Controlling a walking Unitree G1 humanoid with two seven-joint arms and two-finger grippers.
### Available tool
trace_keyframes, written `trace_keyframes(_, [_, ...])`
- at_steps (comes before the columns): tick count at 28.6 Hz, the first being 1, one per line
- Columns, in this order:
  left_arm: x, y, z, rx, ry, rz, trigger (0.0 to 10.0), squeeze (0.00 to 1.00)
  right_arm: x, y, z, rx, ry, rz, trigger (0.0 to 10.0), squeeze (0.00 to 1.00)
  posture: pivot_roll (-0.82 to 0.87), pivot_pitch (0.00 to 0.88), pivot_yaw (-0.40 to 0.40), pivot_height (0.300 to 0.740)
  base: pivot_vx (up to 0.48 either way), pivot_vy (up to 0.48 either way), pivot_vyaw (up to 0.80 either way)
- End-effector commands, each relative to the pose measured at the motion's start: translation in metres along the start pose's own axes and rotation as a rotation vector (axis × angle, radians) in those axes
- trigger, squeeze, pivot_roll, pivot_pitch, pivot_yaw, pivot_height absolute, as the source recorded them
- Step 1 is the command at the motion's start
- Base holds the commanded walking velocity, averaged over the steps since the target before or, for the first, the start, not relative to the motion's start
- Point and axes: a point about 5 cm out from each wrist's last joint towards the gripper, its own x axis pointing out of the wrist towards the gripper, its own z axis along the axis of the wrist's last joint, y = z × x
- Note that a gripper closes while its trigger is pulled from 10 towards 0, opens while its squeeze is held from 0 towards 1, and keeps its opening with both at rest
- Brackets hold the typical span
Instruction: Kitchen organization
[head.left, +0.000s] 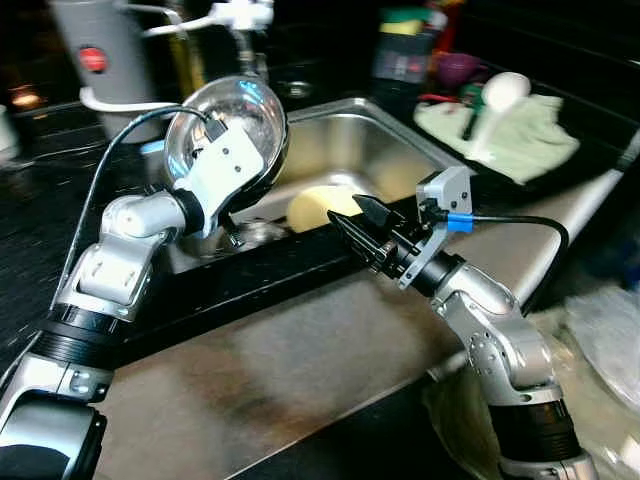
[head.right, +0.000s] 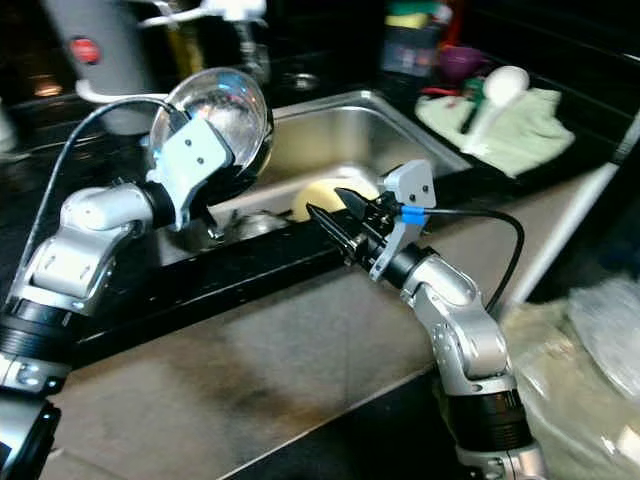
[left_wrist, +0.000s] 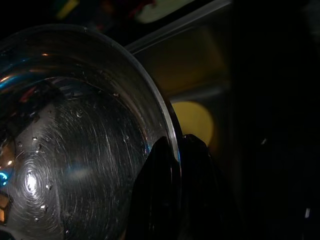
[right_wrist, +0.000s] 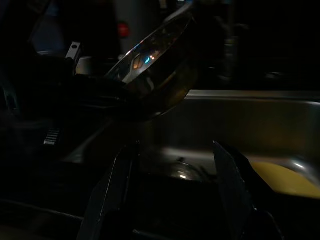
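One shiny wet steel bowl (head.left: 243, 120) rim-gripped by left pincer (left_wrist: 172, 165), right pincer (right_wrist: 175, 200) open.

The table (head.left: 300, 350) is dark with a steel sink (head.left: 400, 150) set in it. Beyond the right tool (head.left: 362, 232), a pale green cloth (head.left: 520, 135) lies on it, with a white ladle (head.left: 500, 95) on top.

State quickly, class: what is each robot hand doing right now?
Left hand: closed on the rim of the steel bowl, held tilted over the sink.
Right hand: open, holding nothing, at the sink's front edge.
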Motion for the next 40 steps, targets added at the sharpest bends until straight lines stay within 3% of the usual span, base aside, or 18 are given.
trace_keyframes(1, [0.002,0.001,0.002,0.033,-0.005,-0.02,10.0,0.0,0.0,0.0,-0.003,0.011,0.009,-0.008,10.0,0.0,-0.02,0.0,0.013,0.74,0.0,0.0,0.0])
trace_keyframes(12, [0.009,0.005,-0.034,0.047,0.136,-0.009,10.0,0.0,-0.001,0.001,-0.003,0.004,0.009,0.0,10.0,0.0,-0.02,0.001,0.021,0.74,0.0,0.0,0.0])
trace_keyframes(21, [0.022,-0.01,-0.055,-0.024,0.183,-0.066,10.0,0.0,-0.012,0.009,-0.01,-0.09,0.13,0.111,10.0,0.0,-0.04,0.01,0.032,0.74,0.0,0.0,0.0])
trace_keyframes(32, [0.037,-0.026,-0.055,-0.036,0.151,-0.164,10.0,0.0,-0.027,0.003,-0.009,-0.134,0.191,0.124,10.0,0.0,-0.06,0.02,0.048,0.74,0.0,0.0,0.0])
trace_keyframes(40, [0.043,-0.022,-0.042,-0.028,0.057,-0.159,10.0,0.0,-0.028,0.005,-0.009,-0.129,0.193,0.121,10.0,0.0,-0.06,0.026,0.05,0.74,0.0,0.0,0.0])
